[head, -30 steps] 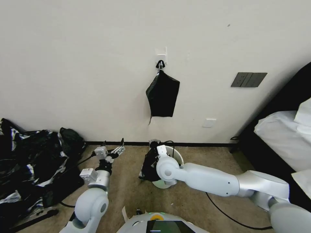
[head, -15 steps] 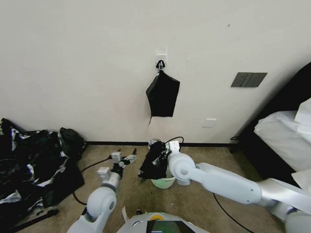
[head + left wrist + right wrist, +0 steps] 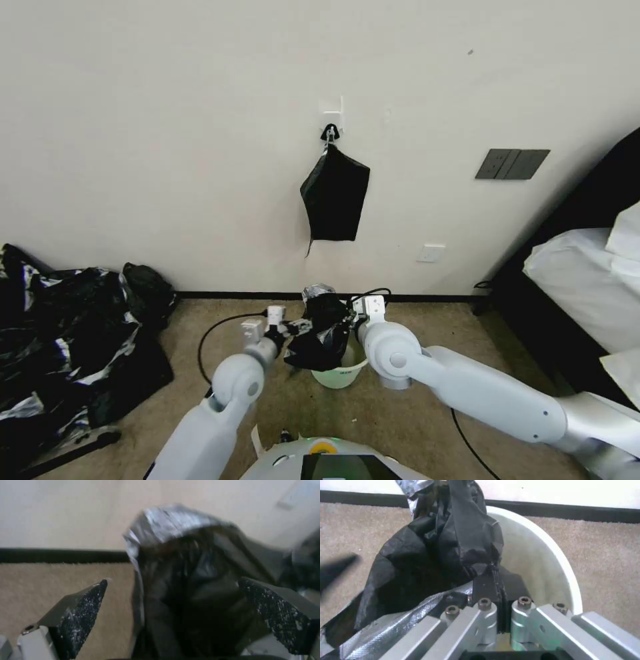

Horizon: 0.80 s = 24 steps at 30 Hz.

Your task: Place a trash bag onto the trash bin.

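Two grippers work at one trash bag [image 3: 322,333] in the head view: the bag hangs bunched over the left side of the trash bin [image 3: 343,373], which stands on carpet near the wall's skirting, with the left gripper [image 3: 298,327] at its left flank and the right gripper [image 3: 348,321] at its right. In the left wrist view the left gripper's fingers [image 3: 83,615] stand spread wide with the bag between them, nothing pinched. In the right wrist view the right gripper's pads [image 3: 491,587] are clenched on a fold of plastic just inside the bin's rolled rim [image 3: 550,547]. Risk, as judged: the thin film may tear or slip from the single pinch, and a sideways tug could tip the light bin. Open carpet lies either side; the wall closes off the far side.
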{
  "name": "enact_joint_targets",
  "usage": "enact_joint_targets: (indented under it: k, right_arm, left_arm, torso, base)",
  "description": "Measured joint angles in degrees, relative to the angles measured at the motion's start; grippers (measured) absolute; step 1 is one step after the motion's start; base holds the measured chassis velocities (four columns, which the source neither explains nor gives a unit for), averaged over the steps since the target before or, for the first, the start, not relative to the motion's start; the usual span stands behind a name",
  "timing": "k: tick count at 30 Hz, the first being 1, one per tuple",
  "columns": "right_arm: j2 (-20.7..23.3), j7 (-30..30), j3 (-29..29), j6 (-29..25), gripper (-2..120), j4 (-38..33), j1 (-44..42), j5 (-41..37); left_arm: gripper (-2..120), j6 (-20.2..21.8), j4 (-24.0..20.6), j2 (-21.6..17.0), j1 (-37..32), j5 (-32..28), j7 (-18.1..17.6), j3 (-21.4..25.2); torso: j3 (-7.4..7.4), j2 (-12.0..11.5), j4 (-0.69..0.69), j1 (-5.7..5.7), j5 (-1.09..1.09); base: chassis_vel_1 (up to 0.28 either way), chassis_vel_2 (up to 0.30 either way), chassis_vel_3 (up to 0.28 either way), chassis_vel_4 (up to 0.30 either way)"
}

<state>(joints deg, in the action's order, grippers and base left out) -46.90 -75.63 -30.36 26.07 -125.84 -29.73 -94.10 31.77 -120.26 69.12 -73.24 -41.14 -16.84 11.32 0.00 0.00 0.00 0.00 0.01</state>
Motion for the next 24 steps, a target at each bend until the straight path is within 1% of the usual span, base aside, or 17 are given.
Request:
enact_joint_targets:
  k: [1, 3, 4, 5, 6, 7, 8, 9, 10, 11, 12, 13, 15, 18, 24]
  right_arm:
    - [0.0, 0.0, 0.0, 0.0, 0, 0.0, 0.0, 0.0]
    - [0.2, 0.4, 0.7, 0.0, 0, 0.4, -0.4, 0.2]
    - [0.2, 0.4, 0.7, 0.0, 0, 0.4, -0.4, 0.2]
    - [0.7, 1.0, 1.6, 0.0, 0, 0.7, -1.2, 0.6]
    - [1.1, 1.4, 2.3, 0.0, 0, 0.9, -1.8, 0.8]
    - [1.1, 1.4, 2.3, 0.0, 0, 0.9, -1.8, 0.8]
    - [1.4, 1.6, 2.8, 0.0, 0, 1.0, -2.3, 1.1]
    - [1.8, 1.7, 3.4, 0.0, 0, 1.0, -3.1, 1.5]
    - [1.8, 1.7, 3.4, 0.0, 0, 1.0, -3.1, 1.5]
    - [2.2, 1.9, 3.8, 0.0, 0, 1.0, -3.9, 1.9]
    - [2.3, 2.0, 4.0, 0.0, 0, 1.0, -4.5, 2.3]
    - [2.3, 2.0, 4.0, 0.0, 0, 1.0, -4.5, 2.3]
    - [2.4, 2.0, 4.4, -0.1, 0, 0.9, -5.6, 2.9]
    - [2.2, 2.0, 4.7, -0.1, 0, 1.0, -6.0, 3.3]
    - [1.9, 2.1, 4.8, -0.2, 0, 1.1, -6.3, 3.6]
  left_arm:
    - [100, 0.0, 0.0, 0.0, 0.0, 0.0, 0.0, 0.0]
    - [100, 2.6, 1.3, 0.4, 2.6, -0.7, -3.1, -3.1]
    - [100, 2.6, 1.3, 0.4, 2.6, -0.7, -3.1, -3.1]
    - [100, 5.4, 2.2, 0.9, 4.7, -1.4, -6.9, -5.3]
    - [100, 7.0, 2.6, 1.3, 5.8, -2.0, -8.7, -6.1]
    - [100, 7.0, 2.6, 1.3, 5.8, -2.0, -8.7, -6.1]
    - [100, 8.1, 3.1, 1.6, 6.7, -2.6, -10.4, -6.7]
    - [100, 9.4, 3.8, 2.0, 8.0, -3.9, -13.1, -7.5]
    - [100, 9.4, 3.8, 2.0, 8.0, -3.9, -13.1, -7.5]
    - [100, 10.4, 4.5, 2.5, 9.4, -5.3, -15.9, -8.2]
    - [100, 10.7, 5.1, 2.8, 10.3, -5.8, -17.8, -8.8]
    - [100, 10.7, 5.1, 2.8, 10.3, -5.8, -17.8, -8.8]
    - [100, 10.8, 6.3, 3.0, 11.4, -6.3, -20.0, -9.7]
    - [100, 10.8, 7.1, 3.1, 11.6, -6.3, -20.5, -10.2]
    - [100, 10.7, 8.4, 3.6, 11.4, -6.3, -20.5, -10.9]
  torso:
    - [0.0, 0.0, 0.0, 0.0, 0.0]
    - [0.0, 0.0, 0.01, 0.0, -0.02]
    - [0.0, 0.0, 0.01, 0.0, -0.02]
    - [0.0, 0.0, 0.0, 0.0, 0.0]
    - [0.0, 0.0, 0.0, 0.0, 0.0]
    - [0.0, 0.0, 0.0, 0.0, 0.0]
    - [0.0, 0.0, 0.0, 0.0, 0.0]
    - [0.0, 0.0, 0.0, 0.0, 0.0]
    - [0.0, 0.0, 0.0, 0.0, 0.0]
    - [0.0, 0.0, 0.0, 0.0, 0.0]
    - [0.0, 0.0, -0.01, 0.0, 0.0]
    - [0.0, 0.0, -0.01, 0.0, 0.0]
    - [0.0, 0.0, 0.0, 0.0, 0.0]
    - [0.0, 0.0, 0.0, 0.0, 0.0]
    - [0.0, 0.0, 0.01, 0.0, -0.01]
  base:
    - [0.0, 0.0, 0.0, 0.0]
    - [0.0, 0.0, 0.0, 0.0]
    - [0.0, 0.0, 0.0, 0.0]
    - [0.0, 0.0, 0.0, 0.0]
    - [0.0, 0.0, 0.0, 0.0]
    - [0.0, 0.0, 0.0, 0.0]
    - [0.0, 0.0, 0.0, 0.0]
    - [0.0, 0.0, 0.0, 0.0]
    - [0.0, 0.0, 0.0, 0.0]
    - [0.0, 0.0, 0.0, 0.0]
    - [0.0, 0.0, 0.0, 0.0]
    - [0.0, 0.0, 0.0, 0.0]
    - [0.0, 0.0, 0.0, 0.0]
    - [0.0, 0.0, 0.0, 0.0]
    - [0.0, 0.0, 0.0, 0.0]
